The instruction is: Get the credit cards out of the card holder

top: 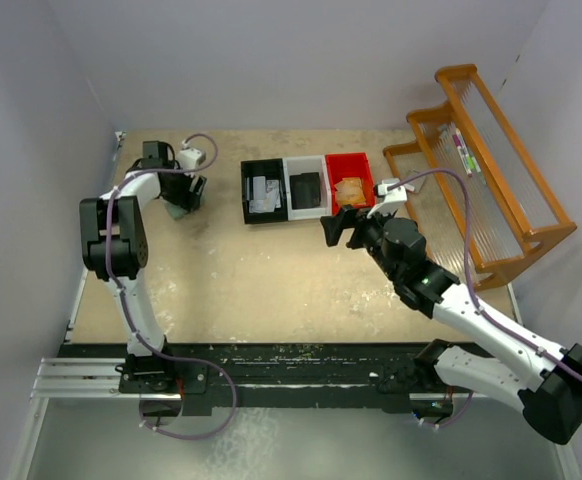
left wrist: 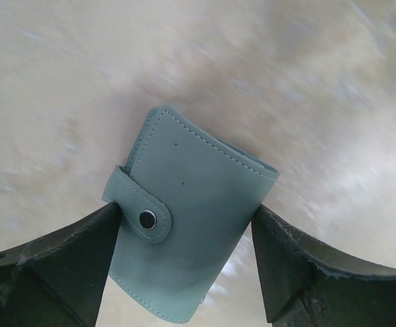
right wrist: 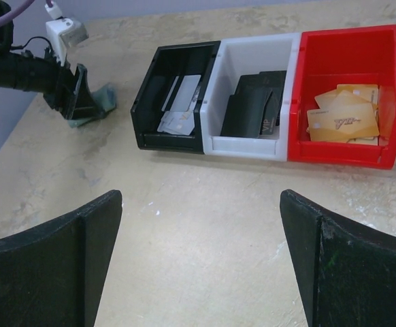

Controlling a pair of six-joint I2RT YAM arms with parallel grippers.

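Note:
The pale teal card holder [left wrist: 184,231] is folded, its flap snapped shut, so no credit cards show inside it. My left gripper [left wrist: 184,208] is at the far left of the table [top: 193,190]. Its two fingers press the holder's opposite edges, and the holder [top: 179,207] sits at the fingertips. Pale grey cards [right wrist: 181,112] lie in the black bin, and tan-orange cards [right wrist: 344,116] lie in the red bin. My right gripper [right wrist: 201,197] hovers wide open over bare table in front of the bins [top: 339,228], with nothing between its fingers.
A black bin [top: 247,195], a white bin [top: 306,163] holding dark cards and a red bin [top: 349,160] stand in a row at the back centre. A wooden rack [top: 491,190] fills the right side. Walls close the left and back edges.

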